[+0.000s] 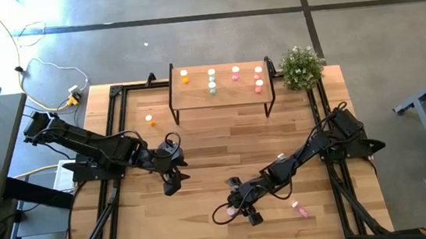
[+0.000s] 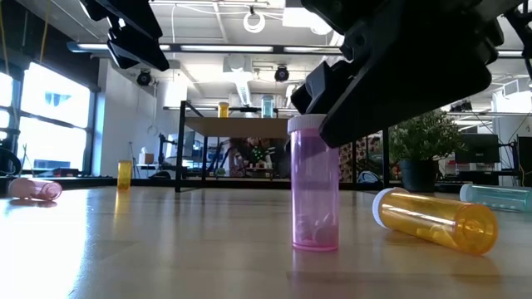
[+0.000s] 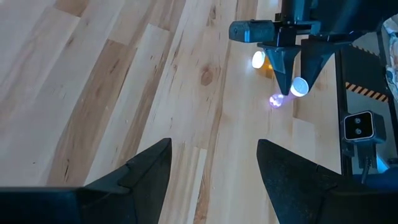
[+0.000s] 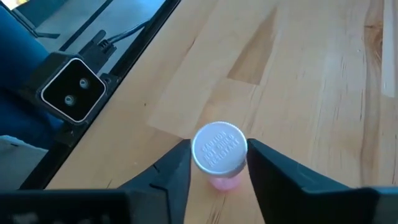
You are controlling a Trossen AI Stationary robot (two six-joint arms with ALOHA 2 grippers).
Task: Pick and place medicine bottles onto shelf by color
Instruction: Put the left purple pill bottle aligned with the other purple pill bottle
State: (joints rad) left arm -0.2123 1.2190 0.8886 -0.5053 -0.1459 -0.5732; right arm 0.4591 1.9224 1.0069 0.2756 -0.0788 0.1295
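Observation:
A pink medicine bottle (image 2: 316,195) with a white cap (image 4: 219,147) stands upright on the tabletop near the near edge, and my right gripper (image 1: 236,209) is shut on it. My left gripper (image 1: 172,183) hangs open over bare wood left of centre, touching nothing. The shelf (image 1: 222,95) stands at the far edge and carries an orange bottle (image 1: 185,77), two green ones (image 1: 212,80) and three pink ones (image 1: 258,78). Another orange bottle (image 1: 149,119) stands on the table in front of the shelf's left end. A pink bottle (image 1: 300,209) lies on its side right of my right gripper. My right gripper pinches the pink bottle at its white cap (image 4: 219,147), one finger (image 4: 180,163) on each side. The fingers come from above, slanting down. The bottle is upright with its base (image 2: 316,244) on the table.
In the low view an orange bottle (image 2: 436,220) and a green one (image 2: 499,197) lie on their sides right of the held bottle, and a pink one (image 2: 33,189) lies at far left. A potted plant (image 1: 300,65) stands right of the shelf. Black frame rails (image 1: 113,145) run along the table's sides.

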